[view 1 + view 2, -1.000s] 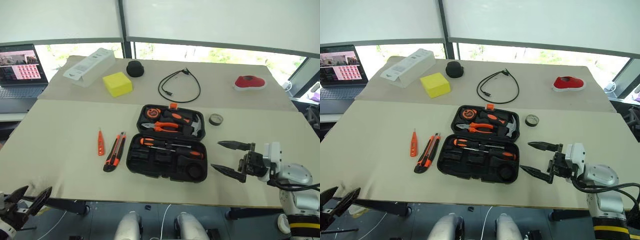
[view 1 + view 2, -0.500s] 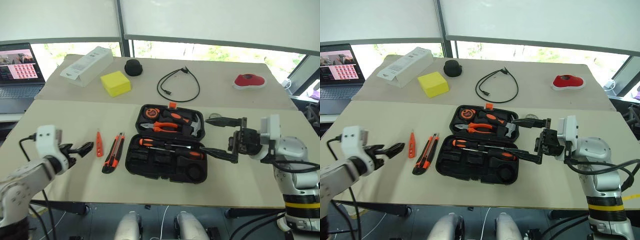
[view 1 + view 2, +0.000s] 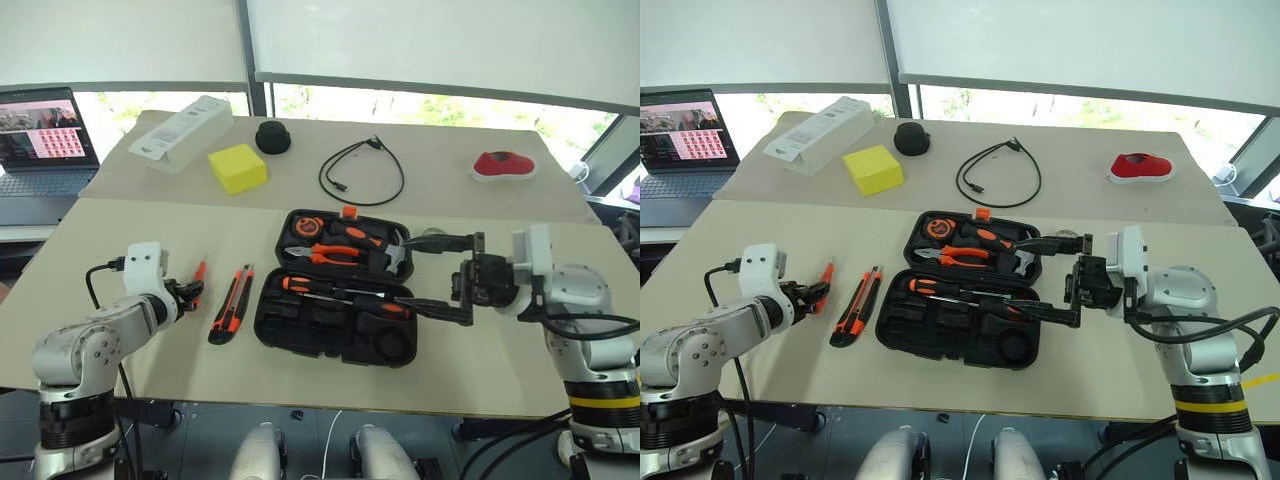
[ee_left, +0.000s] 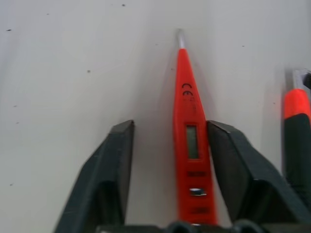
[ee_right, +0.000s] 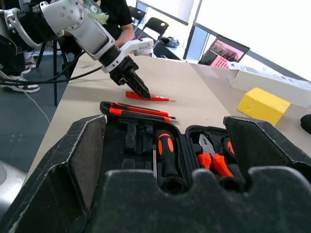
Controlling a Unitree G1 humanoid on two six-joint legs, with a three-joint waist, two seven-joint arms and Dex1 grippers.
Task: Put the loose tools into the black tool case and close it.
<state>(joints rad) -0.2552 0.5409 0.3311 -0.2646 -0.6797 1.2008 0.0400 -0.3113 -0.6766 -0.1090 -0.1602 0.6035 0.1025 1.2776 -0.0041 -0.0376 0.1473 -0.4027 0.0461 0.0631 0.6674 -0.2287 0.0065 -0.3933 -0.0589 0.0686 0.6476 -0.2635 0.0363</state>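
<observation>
Black moulded plastic, the clamshell tool case (image 3: 340, 300) lies open on the beige bench (image 3: 120, 240) in my left eye view. Its lid half holds pliers and a hammer; the near half holds an orange-handled screwdriver (image 3: 340, 290), with several recesses bare. So some tools are packed, I judge, but three are loose: the slim orange tester pen (image 3: 197, 277) and the orange-black utility knife (image 3: 230, 303) lie left of the case, and the small dark tape roll (image 3: 432, 237) sits at the case's right, partly behind my right arm's upper finger. My left end effector (image 3: 185, 293) is down at the pen.

From the right eye, my right end effector (image 3: 1032, 278) hangs spread wide over the case's right end, holding nothing.

At the left wrist, the tester pen (image 4: 189, 141) lies between my two black fingers (image 4: 104, 174), close to one and clear of the other. The end effector (image 4: 170, 145) is narrowed around it, not yet clamped.

At the right wrist, I look along the open case (image 5: 165, 150) to the knife (image 5: 138, 111) and, just beyond it, the pen (image 5: 148, 97) under the left end effector (image 5: 141, 88).

Left to do, as I judge it: pen, knife and tape in, then lid shut.
</observation>
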